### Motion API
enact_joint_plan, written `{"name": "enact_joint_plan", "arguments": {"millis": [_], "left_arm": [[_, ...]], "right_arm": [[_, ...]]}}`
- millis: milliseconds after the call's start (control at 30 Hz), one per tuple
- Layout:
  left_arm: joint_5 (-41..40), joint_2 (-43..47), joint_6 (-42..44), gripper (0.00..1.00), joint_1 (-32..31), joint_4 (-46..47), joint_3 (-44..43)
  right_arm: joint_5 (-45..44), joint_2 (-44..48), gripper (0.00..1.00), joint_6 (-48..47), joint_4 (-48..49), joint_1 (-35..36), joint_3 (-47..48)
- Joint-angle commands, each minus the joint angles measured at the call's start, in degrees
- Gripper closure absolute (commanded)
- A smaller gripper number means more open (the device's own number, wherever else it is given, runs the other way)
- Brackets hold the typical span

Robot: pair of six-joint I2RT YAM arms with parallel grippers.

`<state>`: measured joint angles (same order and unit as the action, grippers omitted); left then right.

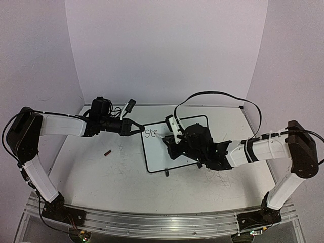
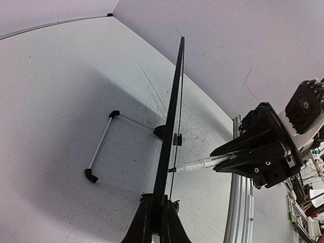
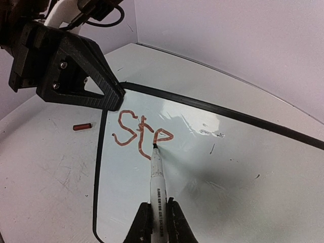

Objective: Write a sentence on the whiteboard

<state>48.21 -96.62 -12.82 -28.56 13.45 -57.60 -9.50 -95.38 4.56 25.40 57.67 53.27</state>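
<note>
While the one black-framed white whiteboard point(image 1: 154, 152) stood propped on the white surface point(image 1: 101, 177), we saw the left jaws clamped on its corner and the right jaws closed around one white marker point(image 3: 157, 182), tip touching three reddish letters point(image 3: 142, 132).

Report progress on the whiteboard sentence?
Done: red letters reading roughly "Ste" near one corner of the whiteboard. In hand: right gripper, jaws shut on the marker, tip touching the last letter; left gripper clamps the board's edge at that corner. Left: nearly the whole sentence; the rest of the board is unwritten.
</note>
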Motion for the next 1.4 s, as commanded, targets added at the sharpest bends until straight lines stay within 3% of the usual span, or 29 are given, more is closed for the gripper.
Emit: {"name": "enact_joint_plan", "arguments": {"millis": [0, 500, 800, 1367], "left_arm": [[-1.93, 1.98, 1.55, 1.0, 0.56, -0.26, -0.29], [-2.06, 1.87, 1.63, 1.0, 0.6, -0.3, -0.28], [-2.02, 1.81, 1.66, 1.0, 0.57, -0.26, -0.28], [-1.76, 1.93, 1.62, 1.0, 0.59, -0.3, -0.33]], "right_arm": [[-1.91, 1.66, 1.0, 0.63, -2.37, -0.2, -1.29], [-5.04, 2.92, 1.0, 0.4, -2.35, -0.22, -2.2], [-1.8, 7.71, 1.0, -1.67, 5.59, -0.21, -4.77], [-3.43, 2.61, 1.0, -2.16, 4.92, -0.22, -0.38]]}}
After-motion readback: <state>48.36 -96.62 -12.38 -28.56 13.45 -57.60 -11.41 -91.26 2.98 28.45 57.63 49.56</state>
